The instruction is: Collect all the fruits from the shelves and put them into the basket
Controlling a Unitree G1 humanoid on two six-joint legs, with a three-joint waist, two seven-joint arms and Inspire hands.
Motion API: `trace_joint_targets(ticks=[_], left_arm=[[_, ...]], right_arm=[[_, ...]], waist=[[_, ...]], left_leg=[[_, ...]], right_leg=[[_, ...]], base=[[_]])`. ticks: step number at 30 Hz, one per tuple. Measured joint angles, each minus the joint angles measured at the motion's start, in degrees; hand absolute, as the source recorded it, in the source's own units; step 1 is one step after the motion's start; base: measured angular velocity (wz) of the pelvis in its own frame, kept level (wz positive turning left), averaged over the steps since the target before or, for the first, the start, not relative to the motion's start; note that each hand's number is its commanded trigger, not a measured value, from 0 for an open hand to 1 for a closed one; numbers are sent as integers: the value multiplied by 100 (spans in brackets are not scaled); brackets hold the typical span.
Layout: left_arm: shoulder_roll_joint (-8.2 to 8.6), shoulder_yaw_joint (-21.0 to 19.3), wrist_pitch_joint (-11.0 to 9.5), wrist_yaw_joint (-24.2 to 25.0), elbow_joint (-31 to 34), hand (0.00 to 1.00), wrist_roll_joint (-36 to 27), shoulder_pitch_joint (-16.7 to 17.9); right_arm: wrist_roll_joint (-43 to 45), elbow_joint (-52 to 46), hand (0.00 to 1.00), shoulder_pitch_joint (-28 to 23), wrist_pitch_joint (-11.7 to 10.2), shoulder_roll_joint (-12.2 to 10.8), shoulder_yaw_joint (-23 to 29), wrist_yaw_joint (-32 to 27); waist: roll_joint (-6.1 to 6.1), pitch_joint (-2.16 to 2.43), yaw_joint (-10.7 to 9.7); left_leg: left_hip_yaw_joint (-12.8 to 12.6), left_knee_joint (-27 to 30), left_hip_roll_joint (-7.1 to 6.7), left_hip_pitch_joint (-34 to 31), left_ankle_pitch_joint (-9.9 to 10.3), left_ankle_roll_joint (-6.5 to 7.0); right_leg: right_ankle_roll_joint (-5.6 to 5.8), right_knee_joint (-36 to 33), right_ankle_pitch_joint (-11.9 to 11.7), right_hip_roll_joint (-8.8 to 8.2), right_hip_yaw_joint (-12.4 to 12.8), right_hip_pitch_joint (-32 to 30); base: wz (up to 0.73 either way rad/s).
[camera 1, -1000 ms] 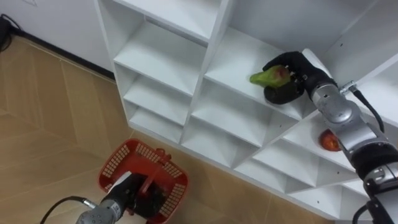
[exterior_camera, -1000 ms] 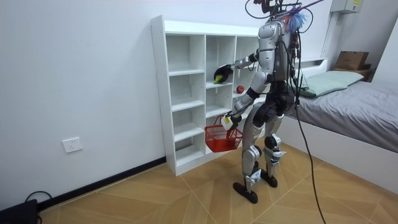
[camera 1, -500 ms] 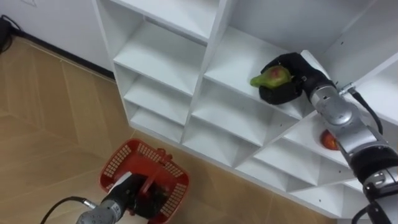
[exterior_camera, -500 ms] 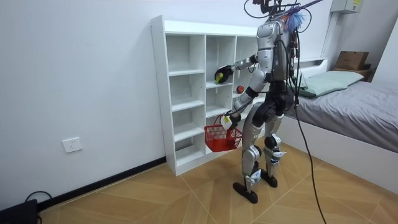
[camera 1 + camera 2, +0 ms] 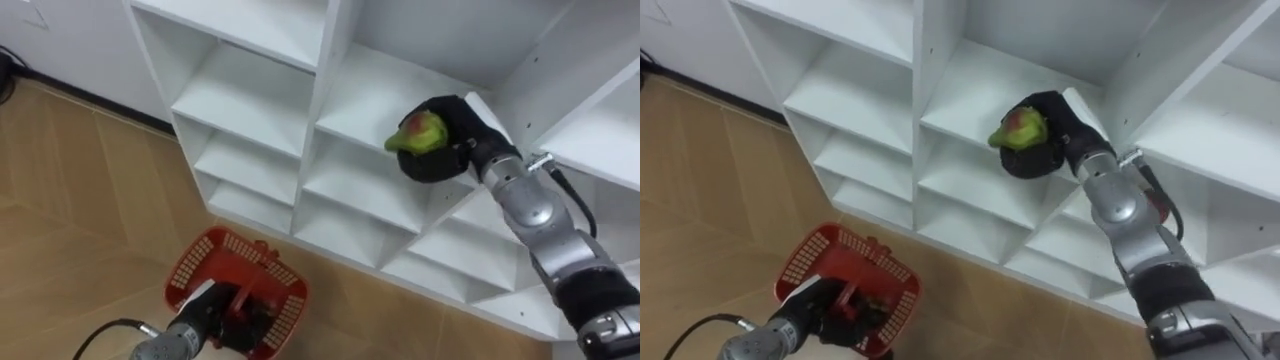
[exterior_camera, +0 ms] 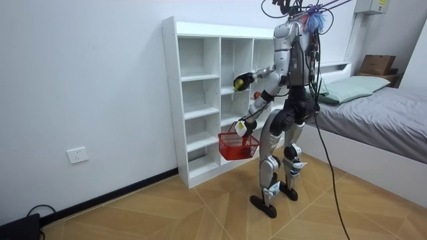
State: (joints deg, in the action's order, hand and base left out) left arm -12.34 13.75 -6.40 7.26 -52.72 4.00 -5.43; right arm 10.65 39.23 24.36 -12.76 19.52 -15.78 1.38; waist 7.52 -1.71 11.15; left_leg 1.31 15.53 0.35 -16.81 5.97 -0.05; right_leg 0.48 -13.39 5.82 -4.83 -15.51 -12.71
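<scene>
A green fruit with a red blush (image 5: 418, 132) (image 5: 1018, 128) sits in my right hand (image 5: 447, 152) (image 5: 1048, 142), whose dark fingers are curled round it at the front edge of a middle shelf of the white closet (image 5: 262, 100). Low at the left, my left hand (image 5: 213, 312) (image 5: 823, 312) grips the handle of a red mesh basket (image 5: 192, 262) (image 5: 802, 262) hanging above the wood floor. In the room view the fruit (image 6: 237, 83) is held out before the closet (image 6: 200, 100), with the basket (image 6: 235, 145) below it.
A small red fruit (image 6: 256, 96) lies on a shelf one level lower, behind my right forearm. The closet's other compartments look bare. A bed (image 6: 380, 113) stands behind me, and open wood floor (image 5: 70, 200) lies to my left.
My right hand has drawn the fruit a little out of the shelf, toward me. The basket has hardly moved in my left hand. The head camera has shifted.
</scene>
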Motion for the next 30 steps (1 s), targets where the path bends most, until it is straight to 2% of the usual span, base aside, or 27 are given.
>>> trace_joint_targets(ticks=[3,5,8,13,15,18,25,30], left_arm=[[21,-6,-63,-108,36,100,-2,0],[45,-24,-142,-153,37,100,2,0],[101,-60,-253,-161,38,100,-1,-16],[324,-56,-286,-163,-1,100,-202,-20],[399,-50,-294,-160,-44,100,-339,-28],[394,5,-295,-140,-127,100,-599,-80],[386,0,-295,-86,-112,100,-871,-119],[399,-2,-296,-111,143,100,-1019,-126]], right_arm=[[293,-425,100,-294,-16,-149,5,-106],[521,-716,100,-542,-48,-155,7,-20],[785,-806,100,-807,31,-189,-101,182],[1135,-1078,100,-1344,34,-478,-243,385],[1135,-1085,100,-1391,35,-521,-343,434],[1138,-1087,100,-1397,35,-614,-381,513],[1138,-1279,100,-1526,104,-657,-438,765],[1140,-1385,100,-1647,118,-668,-467,765]], waist=[[-65,32,-137],[-100,46,-195],[-157,47,-275],[-279,55,-364],[-315,53,-430],[-348,50,-522],[-399,49,-538],[-498,50,-615]], left_leg=[[-83,4,18,-5,6,11],[-120,14,27,-6,21,23],[-188,15,44,-45,25,25],[-388,-32,100,-93,25,24],[-413,-34,111,-90,29,18],[-449,-50,128,-91,34,11],[-534,-84,134,-94,34,11],[-535,-91,131,-107,34,12]], right_leg=[[0,-22,-4,7,109,-49],[3,-17,-4,13,126,-59],[3,-20,-28,22,178,-139],[-18,-39,-66,64,398,-315],[-21,-37,-67,76,432,-324],[-29,-44,-73,93,452,-358],[-32,-51,-77,101,532,-420],[-32,-53,-77,94,524,-433]], base=[[-16],[-9],[-13],[-20],[-11],[-8],[-6],[-1]])
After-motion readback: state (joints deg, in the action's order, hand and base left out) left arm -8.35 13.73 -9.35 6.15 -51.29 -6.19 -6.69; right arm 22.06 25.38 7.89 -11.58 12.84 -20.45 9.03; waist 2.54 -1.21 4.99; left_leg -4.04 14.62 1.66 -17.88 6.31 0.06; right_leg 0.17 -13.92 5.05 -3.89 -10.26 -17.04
